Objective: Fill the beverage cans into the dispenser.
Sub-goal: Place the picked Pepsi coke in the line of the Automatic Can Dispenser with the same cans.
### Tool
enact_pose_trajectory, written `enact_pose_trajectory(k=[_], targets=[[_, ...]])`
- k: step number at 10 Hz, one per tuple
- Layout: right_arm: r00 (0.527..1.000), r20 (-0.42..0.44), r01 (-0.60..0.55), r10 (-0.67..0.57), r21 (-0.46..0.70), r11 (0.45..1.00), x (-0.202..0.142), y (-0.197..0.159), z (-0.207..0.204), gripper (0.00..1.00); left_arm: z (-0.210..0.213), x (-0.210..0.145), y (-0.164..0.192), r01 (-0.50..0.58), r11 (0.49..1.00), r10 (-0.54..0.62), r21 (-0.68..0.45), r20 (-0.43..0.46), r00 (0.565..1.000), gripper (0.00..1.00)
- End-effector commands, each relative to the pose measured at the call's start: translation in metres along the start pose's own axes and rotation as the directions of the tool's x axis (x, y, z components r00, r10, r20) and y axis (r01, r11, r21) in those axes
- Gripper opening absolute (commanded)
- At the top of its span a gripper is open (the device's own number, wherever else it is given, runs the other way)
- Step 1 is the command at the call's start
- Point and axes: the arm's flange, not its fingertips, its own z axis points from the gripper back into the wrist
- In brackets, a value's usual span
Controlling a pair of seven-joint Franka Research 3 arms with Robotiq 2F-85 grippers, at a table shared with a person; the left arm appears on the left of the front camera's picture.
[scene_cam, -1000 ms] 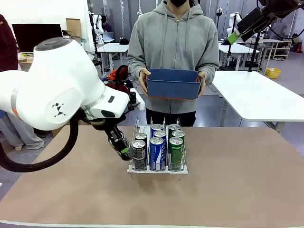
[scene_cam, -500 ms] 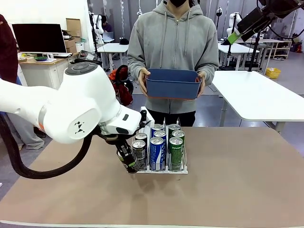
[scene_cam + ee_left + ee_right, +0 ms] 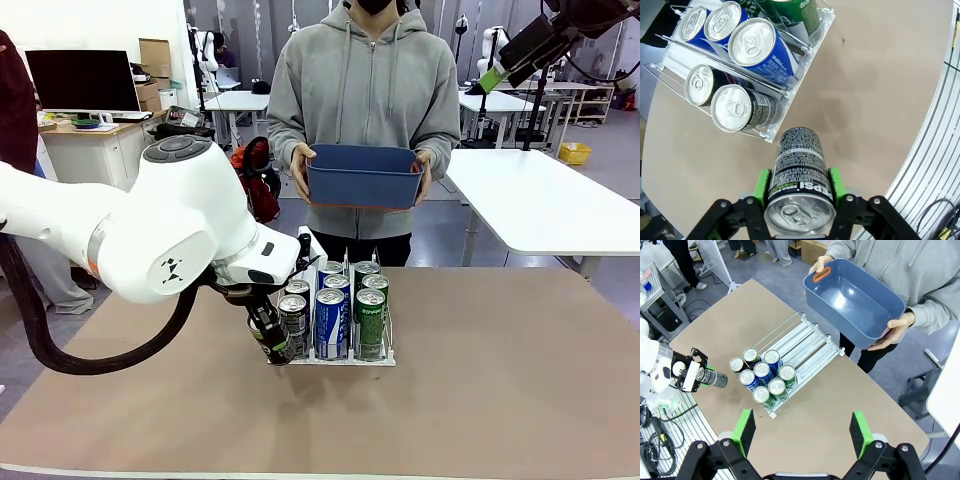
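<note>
My left gripper (image 3: pixel 266 337) is shut on a black beverage can (image 3: pixel 800 167), green pads (image 3: pixel 761 184) on both its sides. The can is tilted, its base close to the front-left corner of the dispenser (image 3: pixel 796 91) and low over the table. The dispenser (image 3: pixel 335 359) holds several cans in three lanes: black (image 3: pixel 293 320), blue-and-white (image 3: pixel 330 320) and green (image 3: pixel 371 318). From high above, the right wrist view shows the dispenser (image 3: pixel 807 337), its cans (image 3: pixel 762 377) and the held can (image 3: pixel 712 378). My right gripper (image 3: pixel 802 427) is open, with nothing between its fingers.
A person at the far side holds a blue bin (image 3: pixel 364 175) in both hands; the right wrist view shows the bin (image 3: pixel 855 302) to be empty. The brown tabletop (image 3: pixel 500 370) has free room to the right of the dispenser. My right arm (image 3: pixel 540 40) hangs high at the top right.
My left arm has swung right and lower, bringing the black can up to the dispenser's front-left corner. Over the last half second it has barely moved. The right arm is still.
</note>
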Motion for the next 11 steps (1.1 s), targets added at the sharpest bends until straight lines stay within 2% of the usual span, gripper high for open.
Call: enact_pose_trajectory(k=[1,2,3,6,8,11], targets=[[1.000,0.002,0.002,-0.002,-0.001,1.000,-0.001,0.000,0.000,1.00,-0.001,0.002,0.002,0.005,0.999,-0.006,-0.048,-0.024,1.000,0.58],[1.000,0.002,0.002,-0.002,-0.001,1.000,-0.001,0.000,0.000,1.00,-0.004,0.009,0.003,-0.004,0.999,0.002,-0.043,-0.041,0.999,0.58],[1.000,0.002,0.002,-0.002,-0.001,1.000,-0.001,0.000,0.000,1.00,-0.011,0.022,0.016,-0.003,1.000,0.002,-0.016,-0.020,1.000,0.58],[1.000,0.002,0.002,-0.002,-0.001,1.000,-0.001,0.000,0.000,1.00,-0.022,0.034,0.031,-0.024,1.000,0.024,-0.020,-0.030,0.999,0.58],[1.000,0.002,0.002,-0.002,-0.001,1.000,-0.001,0.000,0.000,1.00,-0.028,0.036,0.050,-0.027,1.000,0.028,0.016,-0.068,0.997,0.58],[1.000,0.002,0.002,-0.002,-0.001,1.000,-0.001,0.000,0.000,1.00,-0.033,0.045,0.071,-0.092,0.987,0.097,0.132,-0.032,0.995,0.58]])
